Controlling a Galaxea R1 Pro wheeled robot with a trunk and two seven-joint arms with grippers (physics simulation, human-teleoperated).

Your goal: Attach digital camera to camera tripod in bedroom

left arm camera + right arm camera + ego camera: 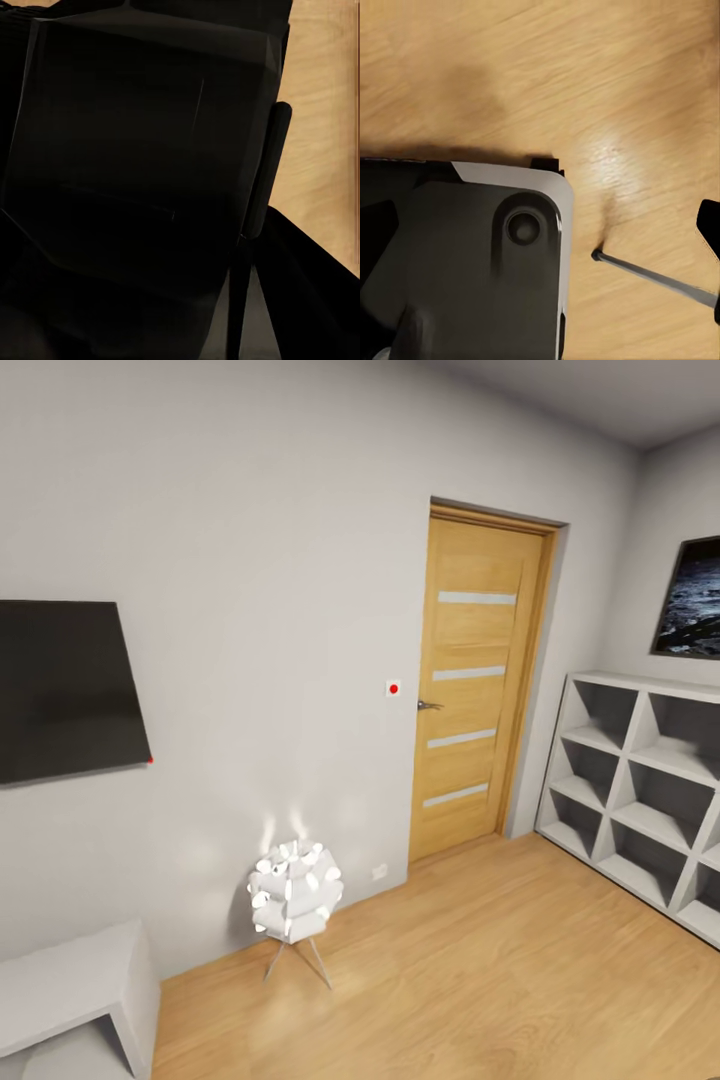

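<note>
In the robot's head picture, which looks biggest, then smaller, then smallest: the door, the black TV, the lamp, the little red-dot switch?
1. Door
2. Black TV, cut off by the picture's edge and maybe nearer, so unsure against the door
3. Lamp
4. Red-dot switch

Even, soft daylight-like render; the glowing white petal-shaped floor lamp point(294, 893) throws two bright streaks on the wall above it. Left wrist view very dark.

The head camera looks from standing height across the room at a slatted oak door point(478, 680) – both wrist cameras face down, close over the shared light wood floor point(607, 82).
</note>
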